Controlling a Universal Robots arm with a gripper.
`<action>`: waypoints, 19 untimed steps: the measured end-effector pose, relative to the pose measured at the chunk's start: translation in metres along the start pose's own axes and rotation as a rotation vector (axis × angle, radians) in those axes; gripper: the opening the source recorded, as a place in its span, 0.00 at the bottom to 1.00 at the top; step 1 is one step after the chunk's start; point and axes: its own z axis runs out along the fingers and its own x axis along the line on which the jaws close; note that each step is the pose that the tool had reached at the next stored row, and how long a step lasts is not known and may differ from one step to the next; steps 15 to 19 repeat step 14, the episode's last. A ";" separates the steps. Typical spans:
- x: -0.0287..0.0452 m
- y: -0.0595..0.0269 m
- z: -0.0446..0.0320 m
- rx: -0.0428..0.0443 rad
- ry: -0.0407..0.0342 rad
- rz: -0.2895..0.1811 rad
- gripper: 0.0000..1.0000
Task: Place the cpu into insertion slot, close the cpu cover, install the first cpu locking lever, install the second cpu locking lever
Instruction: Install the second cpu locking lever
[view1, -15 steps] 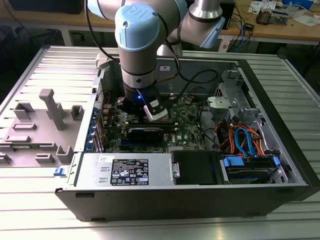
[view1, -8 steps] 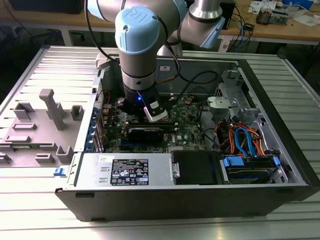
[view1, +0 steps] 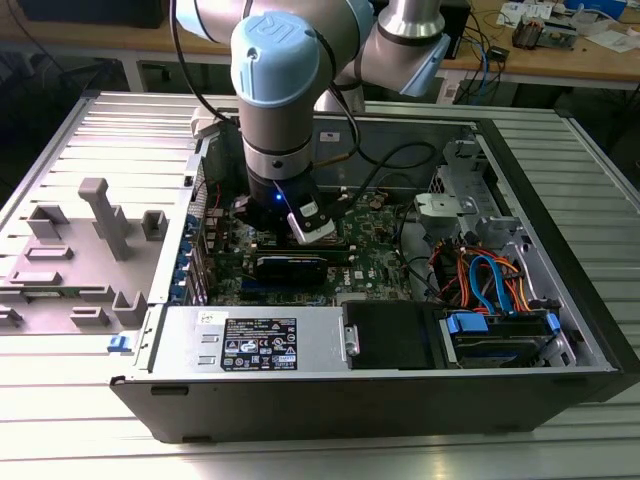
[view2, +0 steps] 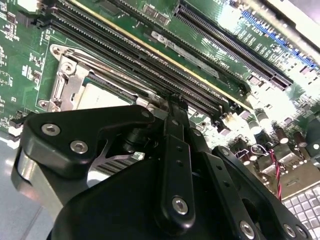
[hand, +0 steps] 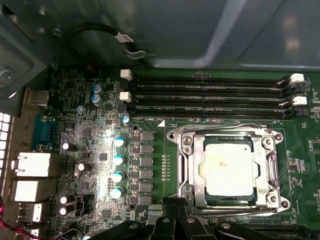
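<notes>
- Within the black-rimmed square insertion slot on the green board, the flat silver-grey square cpu is seated, framed by the thin silver metal cpu cover;
- beside the slot, the black gripper is poised; its fingers are closed.

electronics lab: workbench clutter, opened computer case.

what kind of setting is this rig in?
Probably an electronics or robotics lab: an open desktop PC case lies on a ribbed metal table, with cluttered wooden workbenches behind.
</notes>
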 end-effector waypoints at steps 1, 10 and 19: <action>0.0000 0.0002 -0.0010 0.0000 0.0009 0.000 0.11; -0.0005 0.0044 -0.0263 -0.0002 0.0041 0.001 0.11; -0.0005 0.0044 -0.0264 -0.0001 0.0042 0.001 0.11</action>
